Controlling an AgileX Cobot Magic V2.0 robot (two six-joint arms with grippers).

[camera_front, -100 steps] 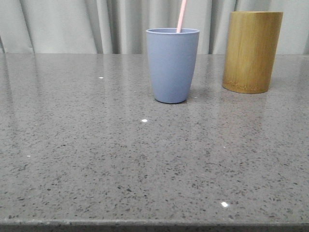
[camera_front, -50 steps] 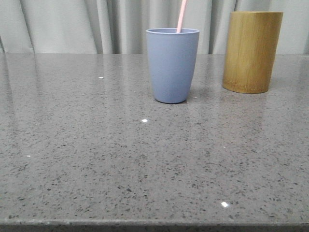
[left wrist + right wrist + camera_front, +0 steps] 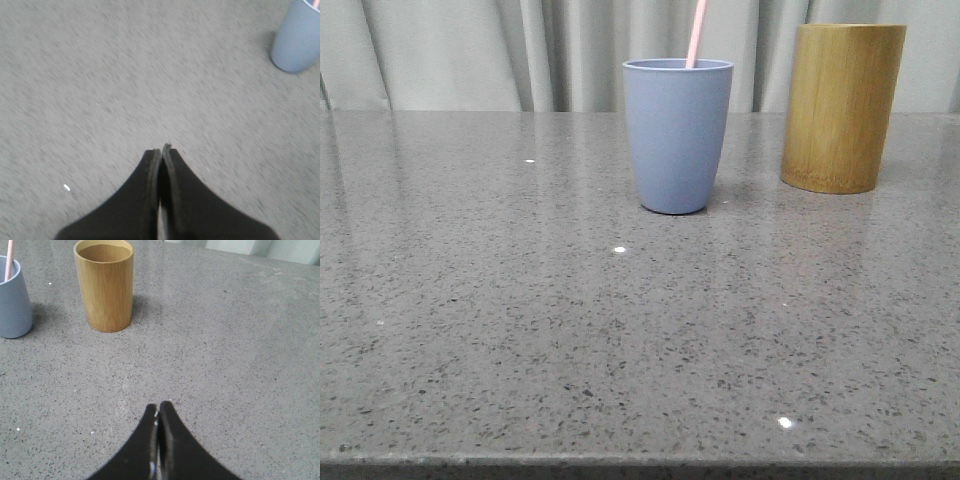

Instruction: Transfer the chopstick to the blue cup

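The chopstick is standing inside the blue cup, leaning against the far side of its rim, with its upper end running out past the top of my front view. It reads as a thin, straight, pale pink stick, far slimmer than the cup and clearly longer than the cup is tall. In the right wrist view I see the same pink shaft rising out of the cup's mouth.

From that I judge the transfer itself to be done. What I have in hand is the retreat: the left gripper hangs over bare grey stone table well apart from the blue cup, its jaws pressed together on nothing. The right gripper is likewise clenched and empty, well clear of the cup and of the bamboo cup that stands just beside it.

The next move, as I see it, calls for little: keep both arms away from the blue cup so the leaning stick is not knocked, and park them. The left wrist view is somewhat blurred.
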